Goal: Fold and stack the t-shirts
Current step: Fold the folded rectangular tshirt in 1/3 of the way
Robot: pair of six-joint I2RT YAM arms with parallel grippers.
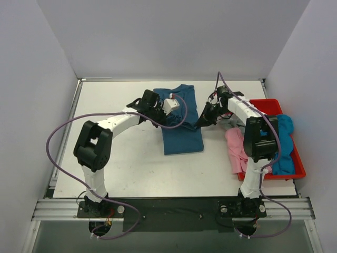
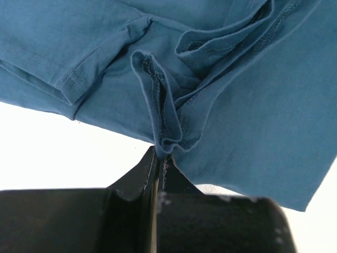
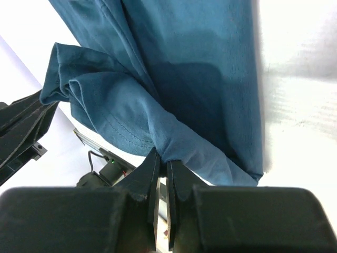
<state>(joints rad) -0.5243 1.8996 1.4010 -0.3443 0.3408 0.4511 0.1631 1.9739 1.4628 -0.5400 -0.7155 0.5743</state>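
T-shirt point(image 1: 181, 132), dark teal, bunched edges gripped in left pincer point(image 2: 159, 156) and right pincer point(image 3: 163, 159), both clenched

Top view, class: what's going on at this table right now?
Two robot arms are folding a teal shirt laid between them. The left gripper is shut on a bunched hem, the right gripper on a fold at the shirt's other side. A pink shirt hangs over the edge of the red tray and a turquoise shirt lies in it, neither folded.

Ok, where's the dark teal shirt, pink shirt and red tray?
dark teal cloth t-shirt point(image 1: 181, 137), top view, far half.
pink cloth t-shirt point(image 1: 236, 147), top view, right side.
red plastic tray point(image 1: 265, 101), top view, right edge.
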